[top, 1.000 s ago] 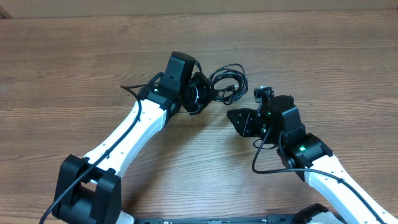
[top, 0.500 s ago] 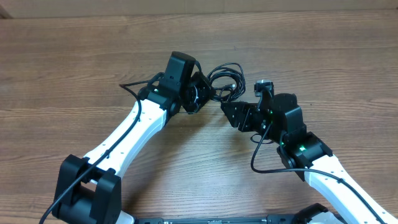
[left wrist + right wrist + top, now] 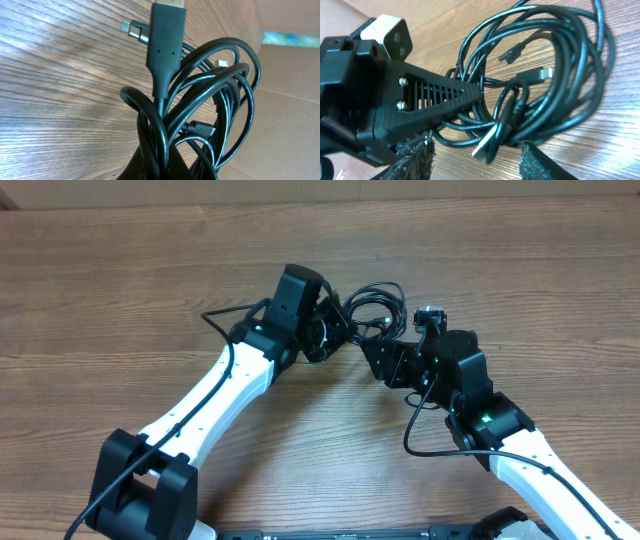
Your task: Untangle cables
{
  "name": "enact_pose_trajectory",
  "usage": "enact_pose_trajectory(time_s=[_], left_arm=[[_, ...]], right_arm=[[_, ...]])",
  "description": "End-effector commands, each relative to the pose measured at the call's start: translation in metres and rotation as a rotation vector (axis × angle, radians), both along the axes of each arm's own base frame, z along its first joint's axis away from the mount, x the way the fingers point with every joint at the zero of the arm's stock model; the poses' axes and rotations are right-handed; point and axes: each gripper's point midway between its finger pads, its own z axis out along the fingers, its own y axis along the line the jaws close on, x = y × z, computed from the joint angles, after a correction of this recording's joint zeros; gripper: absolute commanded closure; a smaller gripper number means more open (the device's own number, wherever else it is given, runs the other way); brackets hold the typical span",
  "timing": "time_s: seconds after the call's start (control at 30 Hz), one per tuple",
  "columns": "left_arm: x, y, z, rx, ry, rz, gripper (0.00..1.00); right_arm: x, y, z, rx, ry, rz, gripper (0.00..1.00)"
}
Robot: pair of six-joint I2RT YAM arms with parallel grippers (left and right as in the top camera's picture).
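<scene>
A: Location of the bundle?

B: The cables (image 3: 378, 302) form one tangled clump of black loops over the wooden tabletop (image 3: 120, 275), toward its far middle, between the two arms.

A: Left end effector (image 3: 336, 330)?

B: Fingers closed together, clamped on the cables. In the left wrist view the cords (image 3: 200, 100) rise out of the grip in a tight sheaf, several strands crossing. One long black plug (image 3: 167, 35) stands upright above them, and a small connector (image 3: 132, 27) shows beside it.

A: Right end effector (image 3: 377, 352)?

B: Just beside the clump, on its near side. Its pads (image 3: 412, 157) stand apart with nothing pinched. A flat silver-tipped plug (image 3: 482, 146) hangs in the gap between them, touching neither as far as I can tell.

A: Anything else from the right wrist?

B: The left arm's ribbed black finger (image 3: 437, 95) reaches in from the left, against the loops (image 3: 565, 75).
</scene>
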Motion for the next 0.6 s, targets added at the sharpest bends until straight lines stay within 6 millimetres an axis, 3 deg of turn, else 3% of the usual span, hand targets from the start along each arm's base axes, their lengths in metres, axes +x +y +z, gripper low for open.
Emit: enact_pose_trajectory(time_s=[0.0, 0.47, 0.57], left_arm=[[-0.001, -0.012, 0.025, -0.033, -0.072, -0.048, 0.96], [-0.004, -0.016, 0.027, -0.045, -0.072, -0.069, 0.96], [-0.004, -0.016, 0.027, -0.045, -0.073, -0.069, 0.96]], right_arm=[[0.005, 0.000, 0.009, 0.003, -0.026, -0.015, 0.59], [0.008, -0.009, 0.003, -0.031, -0.015, -0.059, 0.96], [0.007, -0.011, 0.000, -0.041, -0.004, -0.066, 0.96]])
